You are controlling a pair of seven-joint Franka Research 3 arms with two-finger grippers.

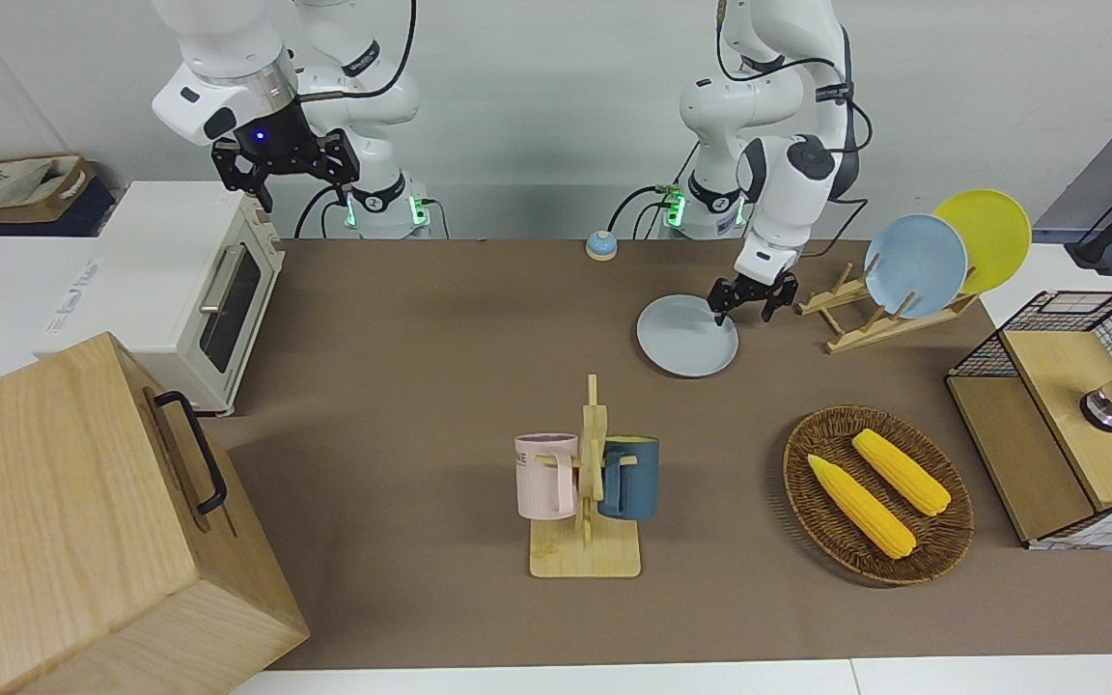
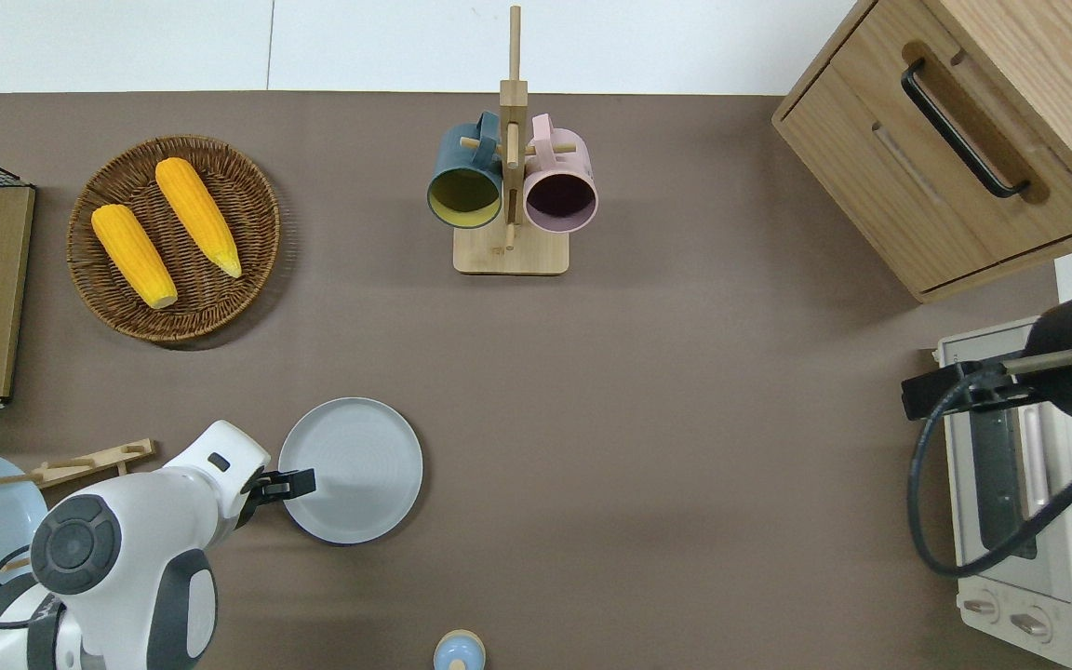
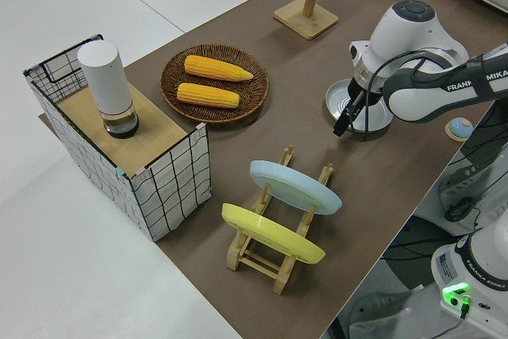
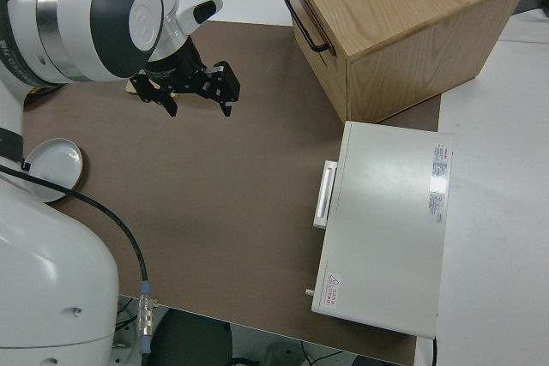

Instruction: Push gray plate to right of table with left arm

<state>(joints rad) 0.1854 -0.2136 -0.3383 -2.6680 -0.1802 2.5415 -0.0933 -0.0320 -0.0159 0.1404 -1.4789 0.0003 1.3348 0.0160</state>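
Left gripper (image 2: pixel 299 483): we find it over the round pale gray plate's (image 2: pixel 359 465) rim, lower left of overhead view; fingers fully open.
Right arm: parked.

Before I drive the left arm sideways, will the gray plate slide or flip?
The gray plate lies flat on the matte brown table, so it probably slides, maybe dragging. The left gripper is over its rim; pressing down there could tip it.
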